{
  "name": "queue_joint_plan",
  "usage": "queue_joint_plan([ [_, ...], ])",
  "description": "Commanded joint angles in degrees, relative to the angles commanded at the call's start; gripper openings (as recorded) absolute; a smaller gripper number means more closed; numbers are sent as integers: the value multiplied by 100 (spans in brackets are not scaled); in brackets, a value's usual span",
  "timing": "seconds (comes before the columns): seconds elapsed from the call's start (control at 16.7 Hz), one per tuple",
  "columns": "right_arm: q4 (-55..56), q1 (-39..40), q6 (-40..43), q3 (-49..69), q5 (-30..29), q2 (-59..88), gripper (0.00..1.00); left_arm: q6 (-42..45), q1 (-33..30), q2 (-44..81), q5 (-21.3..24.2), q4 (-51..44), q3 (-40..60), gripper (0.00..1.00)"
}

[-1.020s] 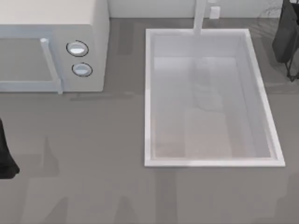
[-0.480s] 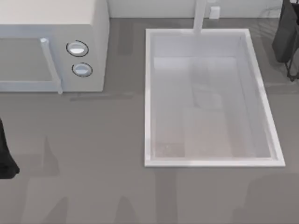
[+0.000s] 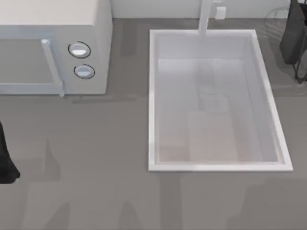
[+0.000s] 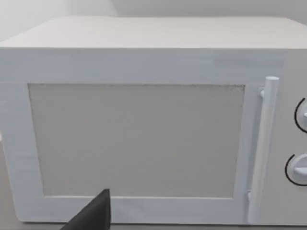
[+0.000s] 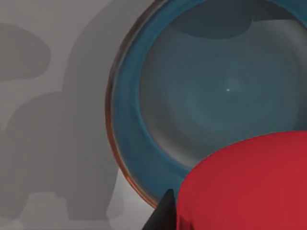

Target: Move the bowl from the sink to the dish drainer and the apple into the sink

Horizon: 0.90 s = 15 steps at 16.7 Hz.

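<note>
Grey countertop [image 3: 96,158] runs to a pale back wall at 12 o'clock, with the white microwave [image 3: 53,45] at 10 o'clock, the sink [image 3: 152,100] sunk in from centre toward 3 o'clock, faucet post [image 3: 205,17] at 12 and the dish drainer [image 3: 301,73] wires at the 2 o'clock edge. The right gripper [image 5: 225,218] holds the apple [image 5: 249,187] narrow, just above the bowl [image 5: 129,129], which sits on grey surface. The left arm [image 3: 5,158] is parked at 9 o'clock; the left gripper [image 4: 98,216] faces the microwave door, grip cannot tell.

Red apple [image 5: 249,184] overlaps blue bowl [image 5: 211,96] — sink [image 3: 152,96] bare.
</note>
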<state>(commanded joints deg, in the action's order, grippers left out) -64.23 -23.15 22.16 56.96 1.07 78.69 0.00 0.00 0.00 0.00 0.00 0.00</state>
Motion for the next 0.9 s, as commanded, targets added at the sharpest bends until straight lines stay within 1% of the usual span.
queue_joint_plan([
  [0.18,532,450,-126,-12,-153,89,0,0,0,0,0,0,0,100],
  [0.36,1592,1196,-370,-87,-479,248,0,0,0,0,0,0,0,100],
  [0.6,3611,2401,-801,-306,-1124,529,0,0,0,0,0,0,0,100],
  [0.9,6578,3923,-1385,-731,-2115,901,0,0,0,0,0,0,0,100],
])
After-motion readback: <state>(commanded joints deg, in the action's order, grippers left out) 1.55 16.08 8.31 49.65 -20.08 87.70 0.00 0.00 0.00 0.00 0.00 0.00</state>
